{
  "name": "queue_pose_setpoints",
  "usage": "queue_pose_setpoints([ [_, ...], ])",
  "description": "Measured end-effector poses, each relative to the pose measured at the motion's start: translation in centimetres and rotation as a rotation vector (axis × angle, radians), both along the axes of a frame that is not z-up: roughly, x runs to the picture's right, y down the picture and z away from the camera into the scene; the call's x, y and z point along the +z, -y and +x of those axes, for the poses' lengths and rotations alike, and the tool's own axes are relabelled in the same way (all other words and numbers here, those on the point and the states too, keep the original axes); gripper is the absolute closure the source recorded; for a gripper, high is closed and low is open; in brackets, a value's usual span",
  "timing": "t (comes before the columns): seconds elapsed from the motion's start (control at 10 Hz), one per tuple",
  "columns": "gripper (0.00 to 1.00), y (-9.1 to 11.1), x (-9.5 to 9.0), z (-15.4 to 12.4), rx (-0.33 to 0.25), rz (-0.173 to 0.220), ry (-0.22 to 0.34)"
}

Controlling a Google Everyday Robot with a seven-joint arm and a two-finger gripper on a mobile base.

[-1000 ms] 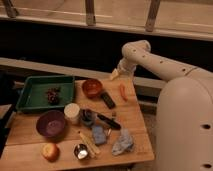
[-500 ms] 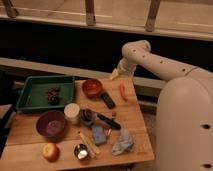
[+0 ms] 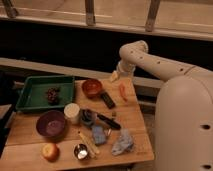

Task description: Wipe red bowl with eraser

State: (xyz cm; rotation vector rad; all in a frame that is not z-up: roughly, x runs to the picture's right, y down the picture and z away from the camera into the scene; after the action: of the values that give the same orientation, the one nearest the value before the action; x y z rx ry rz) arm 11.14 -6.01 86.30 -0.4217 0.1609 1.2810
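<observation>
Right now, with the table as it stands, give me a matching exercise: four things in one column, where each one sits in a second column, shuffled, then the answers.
Things
1. red bowl
2. eraser
3. purple bowl
4. gripper

Places
A. nearer the camera than the green tray, on the left part of the table
B. at the table's far edge, to the right of the red bowl
C. just right of the green tray
D. flat on the table, at the red bowl's near right side

Pairs: 1-C, 2-D, 3-A, 4-B
</observation>
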Motion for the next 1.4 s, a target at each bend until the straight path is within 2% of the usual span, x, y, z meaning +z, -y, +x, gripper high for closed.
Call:
queue_pose_setpoints([
  [0.3, 0.2, -2.0, 0.1, 0.1, -0.061, -0.024, -0.037],
  [0.5, 0.2, -3.4, 0.6, -0.2, -0.091, -0.055, -0.044],
  [0.7, 0.2, -5.2, 1.5, -0.2, -0.106, -0.095, -0.046],
  [0.9, 0.2, -7.2, 2.3, -0.7, -0.124, -0.153, -0.037],
  [1.1, 0.2, -8.7, 2.4, -0.5, -0.143, -0.198, -0.038],
  [1.4, 0.2, -11.5, 2.5, -1.7, -0.196, -0.271, -0.019],
])
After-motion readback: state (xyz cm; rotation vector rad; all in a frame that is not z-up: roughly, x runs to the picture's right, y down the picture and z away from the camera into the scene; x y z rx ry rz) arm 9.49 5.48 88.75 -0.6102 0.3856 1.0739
